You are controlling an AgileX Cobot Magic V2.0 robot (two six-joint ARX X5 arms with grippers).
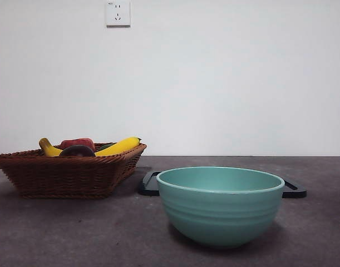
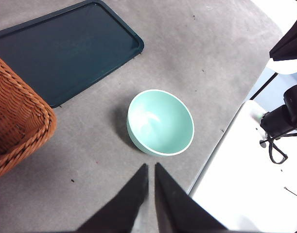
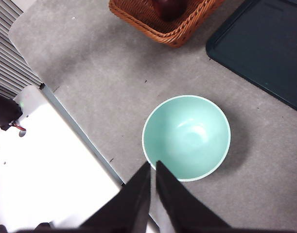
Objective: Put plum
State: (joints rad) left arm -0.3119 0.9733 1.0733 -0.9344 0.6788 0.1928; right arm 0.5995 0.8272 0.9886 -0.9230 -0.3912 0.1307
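The plum [image 1: 77,151], dark maroon and nearly black, lies in the front of the brown wicker basket [image 1: 64,175] at the left, between a banana [image 1: 118,147] and a second banana [image 1: 48,148], with a red fruit [image 1: 77,142] behind it. In the right wrist view a dark maroon fruit [image 3: 167,7] shows in the basket [image 3: 163,24]; I cannot tell if it is the plum. My left gripper [image 2: 151,167] hangs shut and empty high above the table, near the teal bowl [image 2: 160,122]. My right gripper [image 3: 153,167] is also shut and empty, high over the bowl's [image 3: 186,137] rim. Neither arm shows in the front view.
The teal bowl [image 1: 220,203] stands empty at the front middle of the grey table. Behind it lies a flat dark tray [image 1: 294,191], also empty [image 2: 61,48]. The table's edge and white stands [image 3: 56,165] lie below both grippers.
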